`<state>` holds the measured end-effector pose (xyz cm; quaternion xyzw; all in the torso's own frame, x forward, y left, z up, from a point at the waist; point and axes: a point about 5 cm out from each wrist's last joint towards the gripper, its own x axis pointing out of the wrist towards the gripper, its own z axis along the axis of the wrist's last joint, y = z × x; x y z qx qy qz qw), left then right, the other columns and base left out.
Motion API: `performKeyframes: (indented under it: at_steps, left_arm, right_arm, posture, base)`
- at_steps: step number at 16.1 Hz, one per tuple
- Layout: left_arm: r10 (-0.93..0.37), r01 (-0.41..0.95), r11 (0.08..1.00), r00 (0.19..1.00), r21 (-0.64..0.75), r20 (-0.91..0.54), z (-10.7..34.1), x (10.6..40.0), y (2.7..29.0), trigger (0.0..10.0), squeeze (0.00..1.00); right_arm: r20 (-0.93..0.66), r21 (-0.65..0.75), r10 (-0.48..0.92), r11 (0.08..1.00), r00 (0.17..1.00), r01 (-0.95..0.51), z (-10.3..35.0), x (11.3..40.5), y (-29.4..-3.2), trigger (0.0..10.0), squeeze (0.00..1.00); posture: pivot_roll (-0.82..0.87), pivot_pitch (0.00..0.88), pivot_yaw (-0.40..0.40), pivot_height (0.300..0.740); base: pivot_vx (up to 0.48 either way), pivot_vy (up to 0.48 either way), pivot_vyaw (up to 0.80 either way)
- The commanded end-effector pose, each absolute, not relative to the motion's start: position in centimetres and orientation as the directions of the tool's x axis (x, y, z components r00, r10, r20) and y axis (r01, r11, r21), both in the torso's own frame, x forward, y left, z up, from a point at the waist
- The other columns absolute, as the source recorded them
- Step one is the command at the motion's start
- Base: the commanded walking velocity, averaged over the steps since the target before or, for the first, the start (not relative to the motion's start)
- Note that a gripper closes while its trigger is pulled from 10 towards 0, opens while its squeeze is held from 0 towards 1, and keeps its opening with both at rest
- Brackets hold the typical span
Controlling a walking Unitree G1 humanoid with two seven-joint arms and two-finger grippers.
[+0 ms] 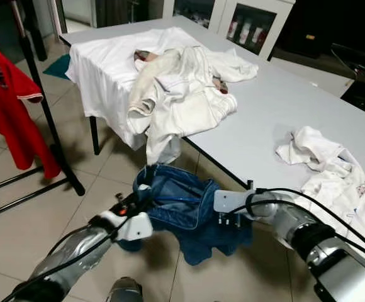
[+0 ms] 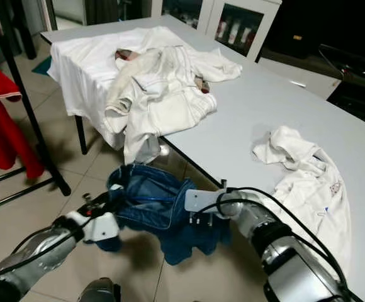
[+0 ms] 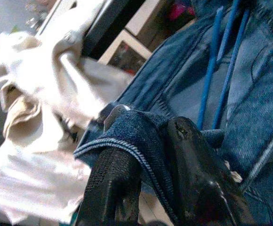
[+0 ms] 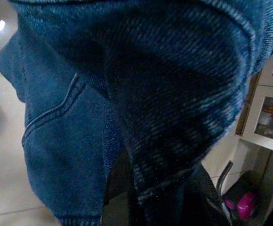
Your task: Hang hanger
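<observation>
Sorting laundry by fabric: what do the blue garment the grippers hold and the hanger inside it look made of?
Blue garment: denim, most likely cotton, matte; twill weave and stitched seams show in the wrist views. Hanger: thin blue rods, possibly plastic or coated wire; the look leaves that open. The left gripper pinches a denim hem.

grey table point(image 1: 283, 107) piled with white clothes point(image 1: 170, 82), another white shirt point(image 1: 333, 170) near right edge, red shirt point(image 1: 6, 107) hanging on black rack point(image 1: 44, 107), tiled floor point(image 1: 19, 233)
</observation>
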<state>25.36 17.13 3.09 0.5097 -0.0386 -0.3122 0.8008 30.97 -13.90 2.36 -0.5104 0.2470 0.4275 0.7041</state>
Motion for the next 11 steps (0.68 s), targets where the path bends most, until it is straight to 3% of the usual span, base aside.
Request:
performKeyframes:
  at_steps: [1, 6, 11]
  left_arm:
    - [-0.572, 0.506, 0.204, 0.756, 0.838, -0.318, 2.6, 25.3, 16.0, 10.0, 0.0]
    - [-0.57, 0.577, 0.077, 0.694, 0.813, -0.439, 1.7, 25.4, 15.3, 10.0, 0.0]
    - [-0.616, 0.509, 0.017, 0.684, 0.861, -0.392, 3.0, 26.8, 13.7, 10.0, 0.0]
  right_arm:
    - [-0.765, -0.523, 0.349, 0.154, 0.541, -0.839, 2.8, 31.3, -14.0, 0.0, 0.0]
    - [-0.715, -0.496, 0.433, 0.237, 0.548, -0.835, 3.7, 31.7, -12.1, 0.0, 0.0]
    - [-0.691, -0.426, 0.52, 0.266, 0.501, -0.865, 4.1, 31.1, -11.1, 0.0, 0.0]
  posture:
    - [0.27, 0.029, -0.146, 0.71]
    - [0.27, 0.029, -0.146, 0.71]
    - [0.27, 0.025, -0.147, 0.71]
  base:
    - [0.0, 0.0, 0.0]
    - [0.0, 0.0, 0.0]
    - [0.0, 0.0, 0.0]
